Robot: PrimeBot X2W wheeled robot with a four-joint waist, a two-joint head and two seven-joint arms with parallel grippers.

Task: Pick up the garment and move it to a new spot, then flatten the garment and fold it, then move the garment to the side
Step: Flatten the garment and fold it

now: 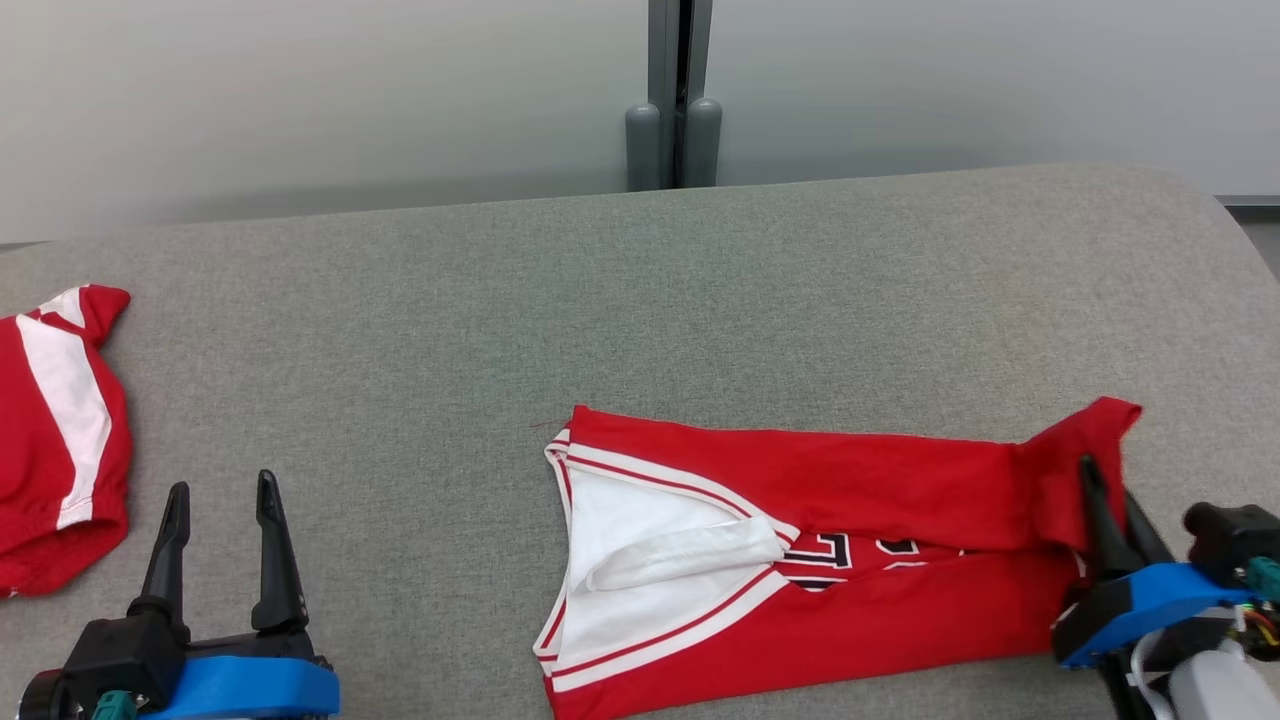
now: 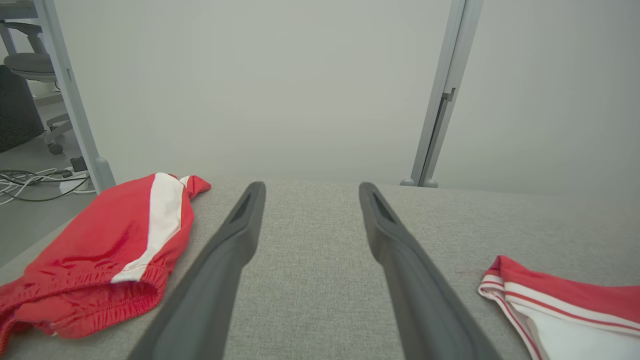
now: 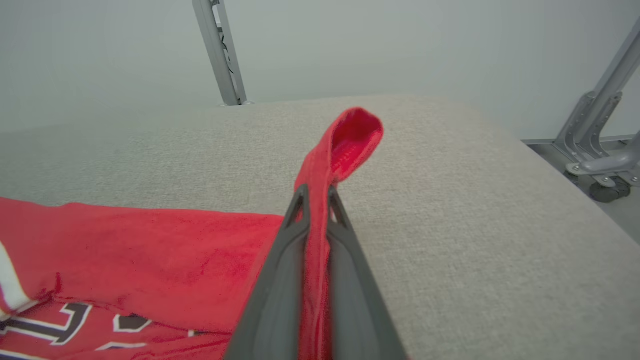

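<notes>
Found the jersey (image 1: 880,480) stretched sideways across the tabletop (image 1: 400,300), well on the near side of the post (image 1: 675,130) and mostly to its right. Looked doubled over lengthwise, with the white lining open at the end nearest the post's line and black lettering peeking from under the upper flap. Saw the right gripper (image 1: 1105,490) pinched tight on the jersey's far-right corner, with red cloth squeezed between the fingers and a small loop standing up past the tips.

Judged the move and the flattening as done and the folding as under way: one long fold in place, the held end probably due to come across toward the post's side. Left to do, by that reading: finishing the fold and shifting the bundle aside.

Noted the left gripper (image 1: 222,485) far to the left of the post, low and near, parted fairly wide and holding nothing. Spotted red shorts (image 1: 50,450) with a white stripe farther left again, at the tabletop's left edge.

Counted plenty of bare grey cloth between the jersey and the post, and more leftward toward the shorts. Found a fair margin to the right, where the tabletop rounded off well beyond the held corner.
</notes>
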